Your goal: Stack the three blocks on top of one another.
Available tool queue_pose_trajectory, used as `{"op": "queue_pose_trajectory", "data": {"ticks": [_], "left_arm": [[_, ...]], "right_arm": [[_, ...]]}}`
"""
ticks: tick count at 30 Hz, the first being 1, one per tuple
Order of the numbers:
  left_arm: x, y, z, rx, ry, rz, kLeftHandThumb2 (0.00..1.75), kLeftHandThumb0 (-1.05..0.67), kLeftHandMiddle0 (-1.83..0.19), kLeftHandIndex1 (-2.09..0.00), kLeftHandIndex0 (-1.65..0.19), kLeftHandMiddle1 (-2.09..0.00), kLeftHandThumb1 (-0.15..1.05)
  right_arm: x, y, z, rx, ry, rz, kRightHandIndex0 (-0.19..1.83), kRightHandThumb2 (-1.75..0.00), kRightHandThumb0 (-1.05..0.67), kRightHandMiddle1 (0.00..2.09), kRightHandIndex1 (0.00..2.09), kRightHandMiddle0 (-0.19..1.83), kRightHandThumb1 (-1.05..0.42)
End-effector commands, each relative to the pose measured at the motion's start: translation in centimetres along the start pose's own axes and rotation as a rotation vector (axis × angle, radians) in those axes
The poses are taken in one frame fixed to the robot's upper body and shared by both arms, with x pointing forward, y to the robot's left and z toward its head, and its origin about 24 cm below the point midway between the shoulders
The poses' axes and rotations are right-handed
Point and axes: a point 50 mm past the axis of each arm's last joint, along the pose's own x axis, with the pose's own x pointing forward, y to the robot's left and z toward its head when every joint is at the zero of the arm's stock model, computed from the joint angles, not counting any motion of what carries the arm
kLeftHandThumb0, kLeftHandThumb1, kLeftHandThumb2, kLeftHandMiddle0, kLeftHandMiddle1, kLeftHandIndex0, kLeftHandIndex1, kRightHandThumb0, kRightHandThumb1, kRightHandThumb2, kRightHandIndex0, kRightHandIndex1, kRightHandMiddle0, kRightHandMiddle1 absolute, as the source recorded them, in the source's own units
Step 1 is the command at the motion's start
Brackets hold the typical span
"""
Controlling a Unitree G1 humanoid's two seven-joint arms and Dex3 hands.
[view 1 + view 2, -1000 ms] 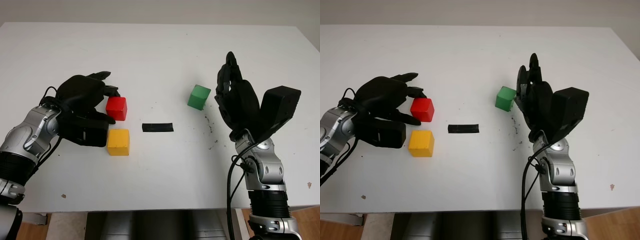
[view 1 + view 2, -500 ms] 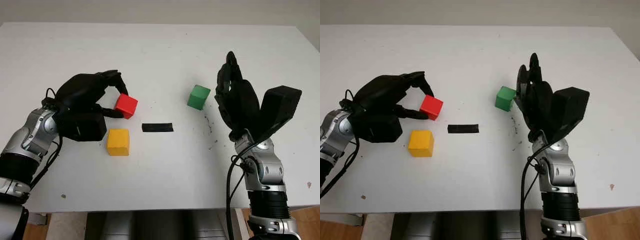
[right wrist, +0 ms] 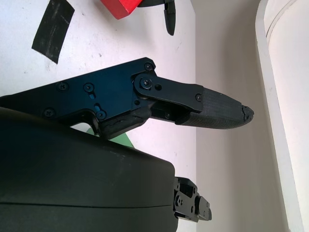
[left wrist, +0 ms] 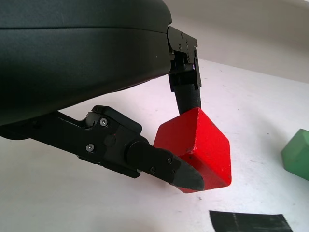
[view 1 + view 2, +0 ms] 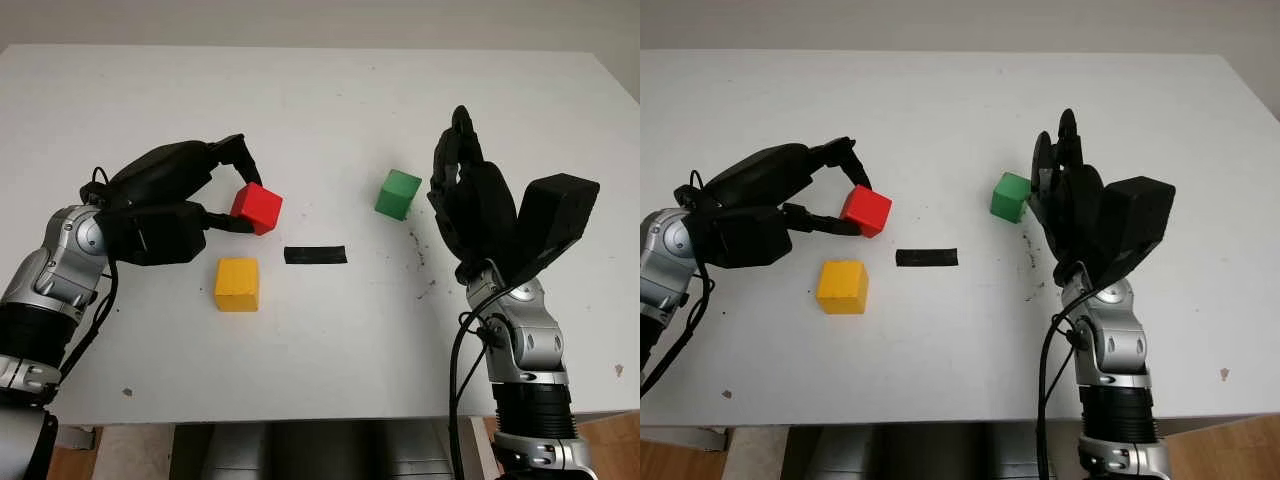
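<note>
Left wrist view showed the red block [image 4: 195, 150] pinched between the fingers [image 4: 159, 166] of the left hand [image 5: 165, 205], one finger on the block's near lower face and another pressing down on its far upper edge. The block was tilted, one corner pointing down, and appeared to be lifted clear of the white table [image 5: 320, 110]. In the left eye view it hung just beyond and slightly right of the yellow block [image 5: 237, 284], which sat flat on the table, nearer the robot. A strip of black tape [image 5: 315, 254] lay on the table to the right of both blocks. The green block [image 5: 398, 194] stood well apart to the right, just left of the right hand [image 5: 470, 205], which was raised, open and holding nothing. The step in hand was judged to be placing the red block on the black tape; no stacking was complete yet. To do it well, the left hand would need to bring the red block to the right until it was over the black tape, and level it so that a flat face pointed down. Lowering should end with full face contact before the fingers opened. A tilted release would likely let the block roll off the tape or nudge the yellow block. The fingers should withdraw outward without brushing either block.
</note>
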Motion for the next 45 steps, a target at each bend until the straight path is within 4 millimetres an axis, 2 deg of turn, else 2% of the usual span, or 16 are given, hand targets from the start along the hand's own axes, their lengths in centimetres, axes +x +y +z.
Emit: {"op": "queue_pose_trajectory", "data": {"ticks": [1,5,11,23,36,42,45], "left_arm": [[0.4,0.7,1.0,-0.008,-0.051,0.027,0.12,-0.41,-0.11,-1.74,-0.19,-0.05,1.05],[0.7,0.4,1.9,-0.079,-0.08,0.03,0.13,-0.44,-0.1,-1.68,-0.22,-0.05,1.05],[1.3,-0.2,2.8,-0.209,-0.136,0.059,0.1,-0.44,-0.12,-1.7,-0.24,-0.05,1.05],[2.0,-2.6,4.2,-0.225,-0.152,-0.03,0.12,-0.43,-0.11,-1.66,-0.22,-0.05,1.05],[2.1,-5.2,5.3,0.049,-0.188,-0.08,0.06,-0.38,-0.12,-1.39,-0.3,-0.06,1.04],[2.1,-5.8,5.4,0.158,-0.188,-0.076,0.06,-0.38,-0.12,-1.38,-0.32,-0.05,1.04],[2.2,-6.1,5.4,0.185,-0.188,-0.073,0.05,-0.37,-0.12,-1.44,-0.32,-0.05,1.03]], "right_arm": [[-0.2,-0.1,0.0,-0.004,-0.013,-0.007,-0.19,-0.65,-0.75,0.0,0.0,-0.19,-1.05],[-0.2,-0.1,0.1,-0.007,-0.014,-0.006,-0.19,-0.65,-0.74,0.0,0.0,-0.19,-1.05],[-0.3,0.0,0.1,-0.004,-0.012,-0.01,-0.19,-0.66,-0.74,0.0,0.0,-0.19,-1.05],[-0.4,-0.1,0.0,0.002,-0.014,-0.014,-0.19,-0.65,-0.74,0.0,0.0,-0.19,-1.05],[-0.4,-0.2,0.0,0.004,-0.015,-0.013,-0.19,-0.65,-0.74,0.0,0.0,-0.19,-1.05],[-0.5,-0.3,0.1,0.005,-0.018,-0.006,-0.19,-0.65,-0.74,0.0,0.0,-0.19,-1.05],[-0.5,-0.2,0.1,0.002,-0.019,-0.01,-0.19,-0.65,-0.74,0.0,0.0,-0.19,-1.05]]}}
